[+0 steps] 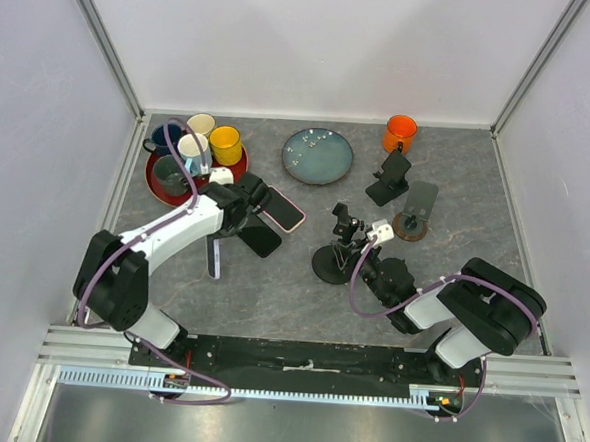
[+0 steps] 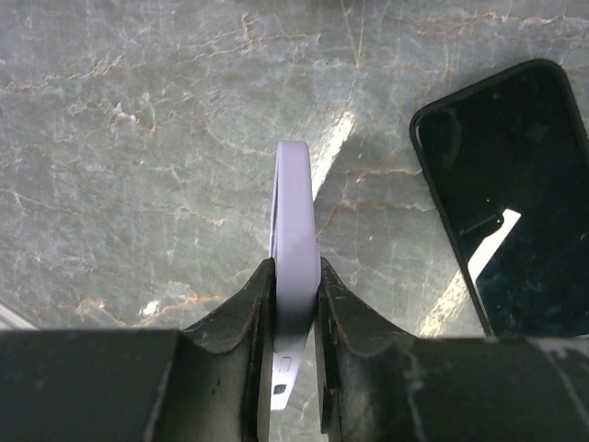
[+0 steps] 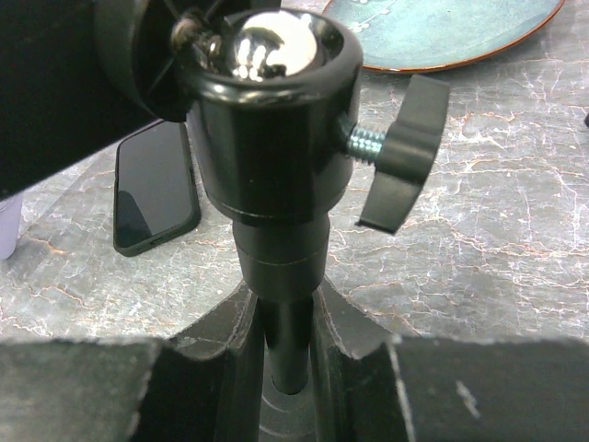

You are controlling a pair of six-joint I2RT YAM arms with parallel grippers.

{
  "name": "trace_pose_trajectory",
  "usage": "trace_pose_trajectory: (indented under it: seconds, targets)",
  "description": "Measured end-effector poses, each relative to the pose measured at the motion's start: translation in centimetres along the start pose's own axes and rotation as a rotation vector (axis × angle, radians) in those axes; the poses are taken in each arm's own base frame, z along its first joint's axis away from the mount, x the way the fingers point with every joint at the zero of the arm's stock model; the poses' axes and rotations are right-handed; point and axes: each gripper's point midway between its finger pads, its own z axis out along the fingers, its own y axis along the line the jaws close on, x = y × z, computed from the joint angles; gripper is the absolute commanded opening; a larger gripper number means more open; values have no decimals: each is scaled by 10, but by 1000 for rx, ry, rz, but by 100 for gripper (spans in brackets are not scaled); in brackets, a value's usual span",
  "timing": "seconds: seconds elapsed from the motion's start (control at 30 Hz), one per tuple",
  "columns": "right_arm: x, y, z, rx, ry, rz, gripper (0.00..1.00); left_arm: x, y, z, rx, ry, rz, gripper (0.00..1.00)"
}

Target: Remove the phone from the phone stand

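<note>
My left gripper (image 2: 295,276) is shut on the edge of a lavender phone (image 2: 294,212), which points edge-on away from the fingers above the marble table. In the top view the phone (image 1: 213,259) shows as a thin lavender strip below my left gripper (image 1: 219,234), well left of the stand. The black phone stand (image 1: 333,253) has a round base and a ball head (image 3: 267,55) with a clamp knob (image 3: 405,138); it holds no phone. My right gripper (image 3: 293,313) is shut on the stand's thin stem (image 3: 293,341), and shows in the top view (image 1: 358,257) too.
A dark-screened phone (image 2: 506,203) lies flat right of the lavender one. In the top view a pink-edged phone (image 1: 286,210) and a black flat item (image 1: 261,241) lie nearby. Behind are a red tray of mugs (image 1: 155,182), a blue plate (image 1: 317,154), an orange mug (image 1: 401,132) and two other stands (image 1: 388,179) (image 1: 413,216).
</note>
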Motion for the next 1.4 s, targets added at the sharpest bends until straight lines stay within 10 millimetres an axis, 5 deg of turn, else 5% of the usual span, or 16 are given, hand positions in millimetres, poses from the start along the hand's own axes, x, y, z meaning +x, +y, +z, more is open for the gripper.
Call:
trace_pose_trajectory:
  seconds: [0.47,0.5,0.97,1.07,1.23,1.4]
  targets:
    - [0,0,0,-3,1,-3,0,9,-36,49,-64,23,108,28]
    - [0,0,0,-3,1,-4,0,11,-37,51,-68,28,113,22]
    - [0,0,0,-4,1,-4,0,15,-32,58,-103,-7,104,11]
    - [0,0,0,-3,2,-4,0,15,-29,59,-114,-19,85,19]
    - [0,1,0,-4,2,-4,0,13,-24,61,-120,-27,31,51]
    - [1,1,0,-10,4,-5,0,40,-16,66,-135,66,15,72]
